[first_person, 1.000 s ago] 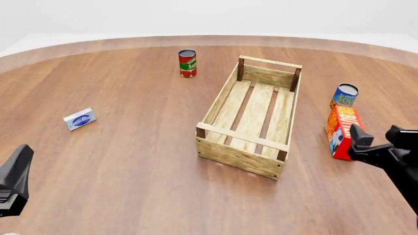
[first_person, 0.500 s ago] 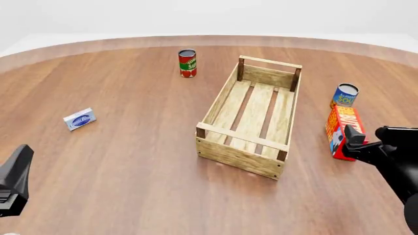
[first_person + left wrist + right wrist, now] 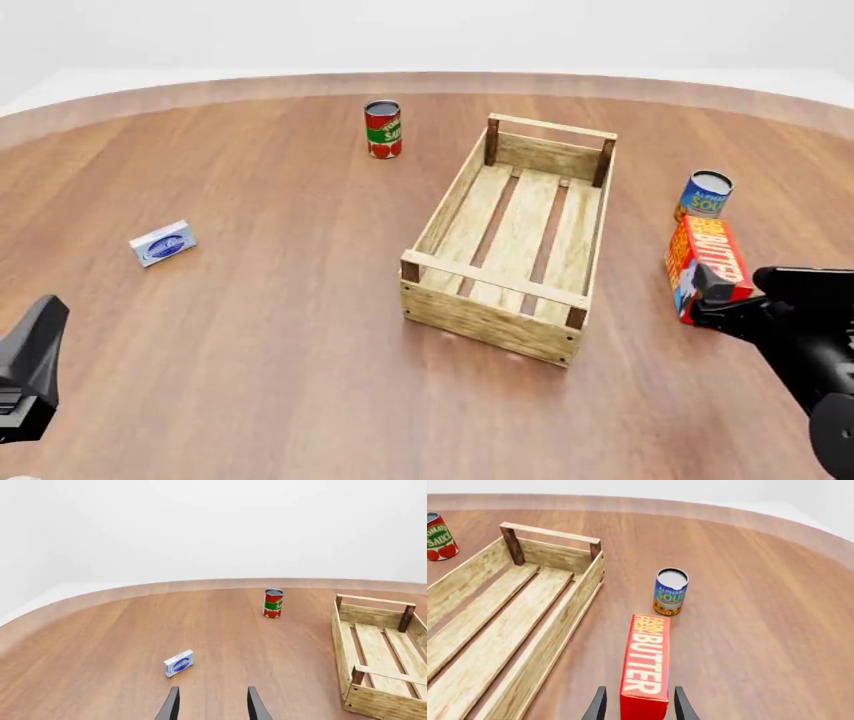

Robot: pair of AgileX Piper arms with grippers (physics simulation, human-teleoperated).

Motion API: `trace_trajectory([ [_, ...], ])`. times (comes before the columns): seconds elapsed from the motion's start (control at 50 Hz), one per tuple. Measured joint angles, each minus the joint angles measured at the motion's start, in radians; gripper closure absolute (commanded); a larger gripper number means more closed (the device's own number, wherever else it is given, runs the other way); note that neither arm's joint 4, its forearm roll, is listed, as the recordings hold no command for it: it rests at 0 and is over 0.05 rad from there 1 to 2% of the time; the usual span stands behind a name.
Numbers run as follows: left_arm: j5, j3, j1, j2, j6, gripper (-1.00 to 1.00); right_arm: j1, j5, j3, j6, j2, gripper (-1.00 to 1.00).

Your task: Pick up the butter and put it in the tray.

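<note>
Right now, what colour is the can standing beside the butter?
Mostly blue with yellow lettering: the soup can, beside the butter, clearest in the right wrist view.

Matte black arms, tapered pincer (image 3: 637, 703) fingers

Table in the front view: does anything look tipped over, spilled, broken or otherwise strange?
Nothing stands out. The tray sits flat and holds nothing, the red can and blue can stand upright, the butter stands on its long edge, undamaged, and the small white-and-blue packet is intact.

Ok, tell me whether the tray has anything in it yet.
Empty. The tray shows only bare slats; the butter stands outside it on the table.
</note>
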Motion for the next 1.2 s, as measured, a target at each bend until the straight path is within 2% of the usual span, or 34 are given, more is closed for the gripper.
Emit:
trace_trajectory([
  [0.52,0.000,0.000,0.000,0.000,0.000,-1.00,-0.006,-0.013,-0.060,-0.009,0.103,-1.00],
  [0.8,0.000,0.000,0.000,0.000,0.000,-1.00,-0.010,-0.046,-0.086,0.006,0.214,-1.00],
  [1.2,0.000,0.000,0.000,0.000,0.000,-1.00,-0.009,-0.058,-0.113,0.017,0.294,-1.00],
])
